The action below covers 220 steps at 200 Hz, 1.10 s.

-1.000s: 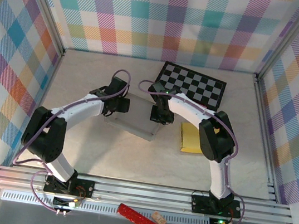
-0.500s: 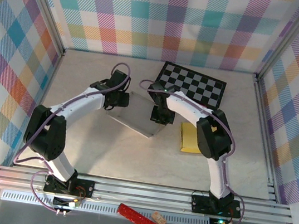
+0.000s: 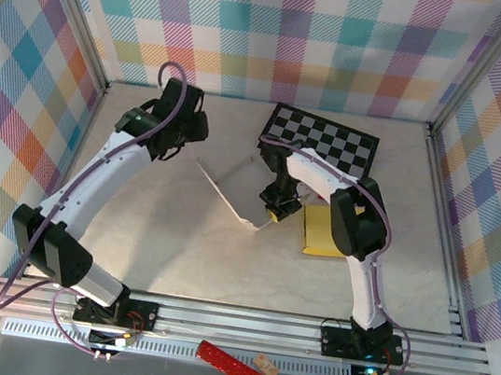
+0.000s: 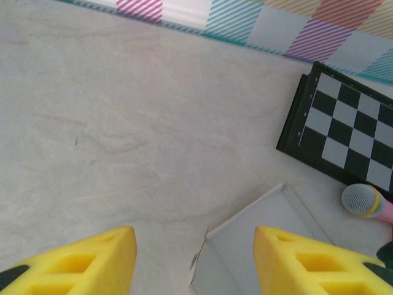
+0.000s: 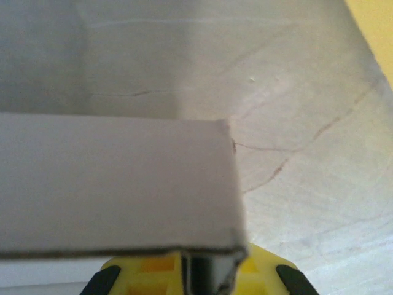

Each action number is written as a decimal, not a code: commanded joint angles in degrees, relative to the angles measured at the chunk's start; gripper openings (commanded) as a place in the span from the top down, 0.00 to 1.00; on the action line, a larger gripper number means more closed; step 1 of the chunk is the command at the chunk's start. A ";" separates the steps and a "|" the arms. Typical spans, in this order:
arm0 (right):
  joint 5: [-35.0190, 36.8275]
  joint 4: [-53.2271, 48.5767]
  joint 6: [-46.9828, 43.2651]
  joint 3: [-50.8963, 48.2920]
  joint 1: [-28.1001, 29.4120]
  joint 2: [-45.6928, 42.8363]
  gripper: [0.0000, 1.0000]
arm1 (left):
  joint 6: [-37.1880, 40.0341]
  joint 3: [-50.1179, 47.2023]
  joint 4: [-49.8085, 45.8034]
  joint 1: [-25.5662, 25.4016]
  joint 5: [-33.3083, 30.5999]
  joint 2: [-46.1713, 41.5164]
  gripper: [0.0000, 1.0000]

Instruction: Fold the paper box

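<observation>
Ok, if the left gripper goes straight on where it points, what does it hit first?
The left gripper would probably meet the box edge first, some way ahead between its jaws; depth is unclear, so maybe bare table.

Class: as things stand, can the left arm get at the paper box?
Probably yes: the left gripper hangs open high up, off the left end of the paper box, nothing stands between them, and the right gripper pinches its other end.

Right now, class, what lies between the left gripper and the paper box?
Nothing but bare tabletop. The top external view shows a pale, empty stretch between the left gripper and the nearest corner of the paper box.
</observation>
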 commanded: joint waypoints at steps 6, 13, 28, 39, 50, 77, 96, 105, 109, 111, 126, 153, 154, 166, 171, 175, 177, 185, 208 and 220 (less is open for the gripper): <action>-6.84 0.74 16.39 -3.13 -0.19 -0.38 1.00 | -2.97 -7.52 -4.90 0.48 2.60 -5.24 0.50; -9.19 1.05 19.10 -3.87 -0.20 -0.06 1.00 | -3.50 -9.98 -4.94 0.39 3.58 -6.73 0.51; -14.02 2.67 24.66 -5.68 -0.03 -0.13 1.00 | -4.67 -15.44 -4.90 0.39 5.31 -10.08 0.52; -15.12 5.04 28.36 -7.28 0.35 -1.11 1.00 | -5.20 -19.04 -4.82 0.38 6.18 -12.44 0.53; -15.21 7.54 31.84 -9.06 0.80 -2.40 1.00 | -5.50 -21.97 -4.81 0.39 7.42 -14.22 0.53; -18.51 15.14 38.08 -13.13 1.72 -3.97 0.86 | -5.25 -26.10 -3.93 0.39 11.85 -14.78 0.55; -19.19 20.13 39.71 -14.85 2.41 -4.73 0.72 | -6.09 -27.93 -1.89 0.48 15.34 -12.82 0.56; -19.03 20.93 39.41 -14.51 2.52 -5.14 0.67 | -6.65 -28.51 -0.58 0.43 16.61 -11.90 0.57; -18.93 21.25 38.83 -14.27 2.56 -5.37 0.67 | -6.96 -28.74 -0.12 0.47 16.89 -11.58 0.57; -18.82 21.39 38.53 -14.20 2.54 -5.48 0.67 | -7.17 -28.85 0.16 0.48 17.01 -11.44 0.57; -17.17 20.25 35.72 -12.07 2.48 -6.63 0.62 | -7.69 -29.23 2.00 0.48 18.03 -10.25 0.57; -10.67 12.66 28.05 -5.64 2.61 -9.83 0.45 | -7.71 -28.34 4.24 0.48 19.82 -7.06 0.57; -10.45 12.27 27.72 -5.38 2.62 -9.93 0.44 | -7.71 -28.29 4.33 0.48 19.89 -6.93 0.57; -7.89 8.67 23.74 -2.88 2.77 -11.20 0.39 | -7.78 -27.92 5.47 0.48 20.23 -5.64 0.57; -6.98 7.98 21.93 -2.51 2.87 -11.92 0.38 | -7.78 -27.73 5.76 0.48 20.14 -5.21 0.57; -6.21 7.85 20.52 -2.60 2.86 -12.59 0.37 | -7.88 -27.52 5.89 0.48 20.05 -4.97 0.57; -5.90 7.84 19.80 -2.69 2.83 -12.93 0.36 | -7.89 -27.42 5.99 0.46 19.98 -4.82 0.57; -4.66 8.13 17.12 -3.48 2.97 -14.40 0.34 | -7.89 -27.12 6.57 0.48 19.87 -4.44 0.57; -1.38 13.40 1.31 -5.48 2.97 -17.93 0.34 | -7.96 -26.71 8.15 0.48 19.98 -3.66 0.57; -1.47 14.85 -10.49 -3.59 3.05 -18.46 0.35 | -8.06 -26.29 8.40 0.48 19.81 -3.28 0.57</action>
